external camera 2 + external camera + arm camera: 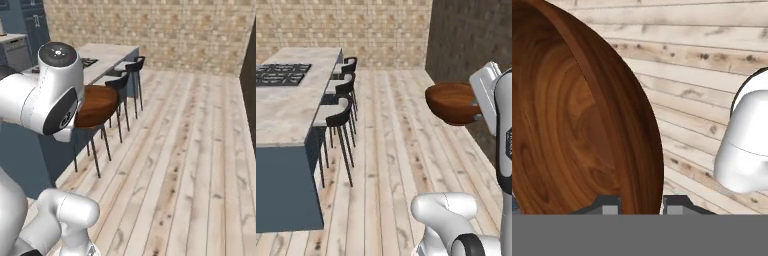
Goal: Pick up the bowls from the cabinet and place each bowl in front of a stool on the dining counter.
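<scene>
A: Hand view first: we see the reddish-brown bowl (577,110) filling the left half, its rim running down between the two fingertips (609,206), one tip inside the wall and one outside. So the gripper (641,206) is closed on the bowl's wall. The tips are mostly cut off at the bottom.

B: In the left base view we find the bowl (452,102) up in the air over the plank floor (391,150), well apart from the dining counter (286,105). The hand itself is in sight, white, at the right edge.

A: In the right base view the arm's big joint covers the bowl's (97,106) left part; we only make out its right side.

B: Three stools (341,115) stand along the counter's long right edge in the left base view. The cooktop (278,74) lies toward the far end, cut off at the left.

A: The counter's near corner hangs over the blue base (286,190).
</scene>
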